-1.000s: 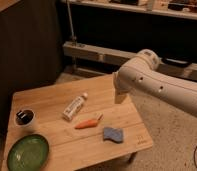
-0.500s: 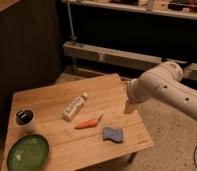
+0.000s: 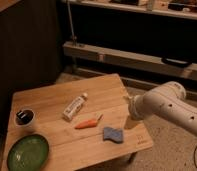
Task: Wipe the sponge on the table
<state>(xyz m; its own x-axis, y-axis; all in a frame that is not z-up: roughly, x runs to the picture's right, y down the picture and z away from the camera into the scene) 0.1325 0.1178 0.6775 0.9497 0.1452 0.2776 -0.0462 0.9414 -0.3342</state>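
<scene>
A blue sponge (image 3: pixel 113 134) lies flat on the wooden table (image 3: pixel 52 95), near its front right corner. My gripper (image 3: pixel 126 98) hangs at the table's right edge, at the end of the white arm (image 3: pixel 167 106) that reaches in from the right. It is above and a little to the right of the sponge, apart from it. Most of the gripper is hidden behind the arm's end.
An orange carrot (image 3: pixel 87 123) lies just left of the sponge. A white bottle (image 3: pixel 75 106) rests on its side mid-table. A white cup (image 3: pixel 25 117) and a green plate (image 3: pixel 27 152) occupy the left side. Metal shelving (image 3: pixel 142 55) stands behind the table.
The arm has swung to the right and lower, from over the table's back right area to its right edge. The objects on the table have not moved.
</scene>
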